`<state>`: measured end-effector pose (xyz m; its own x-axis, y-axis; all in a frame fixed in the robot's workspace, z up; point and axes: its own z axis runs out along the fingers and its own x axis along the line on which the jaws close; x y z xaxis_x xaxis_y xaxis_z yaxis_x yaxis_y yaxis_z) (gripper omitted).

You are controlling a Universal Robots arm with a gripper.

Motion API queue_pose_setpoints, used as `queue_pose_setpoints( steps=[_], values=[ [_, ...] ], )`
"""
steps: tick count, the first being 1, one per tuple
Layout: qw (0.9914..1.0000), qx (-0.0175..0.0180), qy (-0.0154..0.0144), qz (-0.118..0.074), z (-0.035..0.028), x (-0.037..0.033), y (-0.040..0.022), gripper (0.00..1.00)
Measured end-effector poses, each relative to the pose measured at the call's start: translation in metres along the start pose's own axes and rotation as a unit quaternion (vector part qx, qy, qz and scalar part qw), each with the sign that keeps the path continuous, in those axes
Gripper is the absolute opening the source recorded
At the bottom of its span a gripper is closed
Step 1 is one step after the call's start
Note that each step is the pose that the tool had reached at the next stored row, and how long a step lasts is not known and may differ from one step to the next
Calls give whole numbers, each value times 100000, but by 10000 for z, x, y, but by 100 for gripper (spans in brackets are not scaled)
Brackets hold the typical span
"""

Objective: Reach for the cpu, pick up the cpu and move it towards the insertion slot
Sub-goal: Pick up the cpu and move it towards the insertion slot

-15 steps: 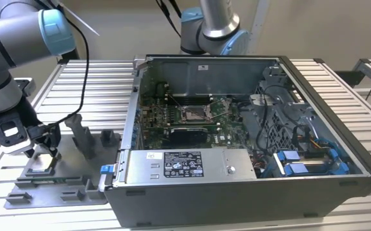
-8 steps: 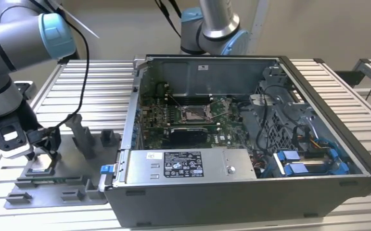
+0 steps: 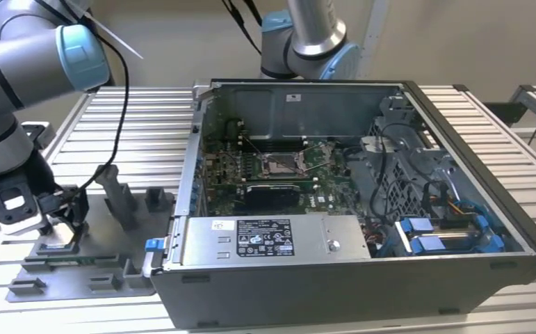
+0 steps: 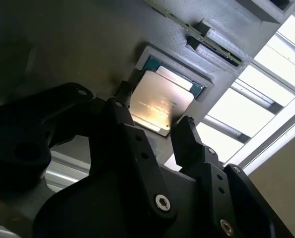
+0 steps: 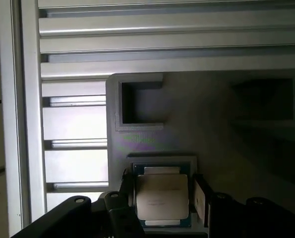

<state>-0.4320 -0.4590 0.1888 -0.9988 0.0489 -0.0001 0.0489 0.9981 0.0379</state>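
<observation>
At the exterior view's left, the gripper [image 3: 56, 224] hangs low over the grey tray [image 3: 110, 282] on the desk [image 3: 137, 118]. In the second wrist view its fingers [image 4: 118, 106] stand spread, flanking the cpu [image 4: 161, 99]. The cpu lies flat in its tray recess, evidently placed for an edge pinch. Well apart rightward, the insertion slot [image 3: 280, 165] sits inside the computer case [image 3: 472, 236], whose near wall stands between them.
</observation>
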Motion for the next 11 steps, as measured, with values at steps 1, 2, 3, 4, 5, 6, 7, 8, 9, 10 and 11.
queue_pose_setpoints(
  steps=[1, 2, 3, 4, 5, 6, 7, 8, 9, 10, 11],
  values=[
    [100000, 4, 6, -2, 4, 0, -4, 100],
    [100000, 7, 11, 0, 8, 0, -9, 100],
    [100000, 11, 16, 2, 11, 0, -14, 100],
    [100000, 5, 11, 1, 15, -1, -21, 100],
    [100000, 1, 4, 0, 18, -1, -30, 100],
    [100000, -5, -10, 0, 20, -2, -38, 100],
    [100000, -5, -12, 1, 21, -2, -45, 100],
    [100000, 0, -2, 2, 21, -2, -51, 100],
    [100000, 2, 5, 1, 21, -2, -57, 100],
    [100000, 1, 3, 1, 22, -2, -62, 100],
    [100000, 2, 6, 4, 23, -2, -65, 100]
  ],
)
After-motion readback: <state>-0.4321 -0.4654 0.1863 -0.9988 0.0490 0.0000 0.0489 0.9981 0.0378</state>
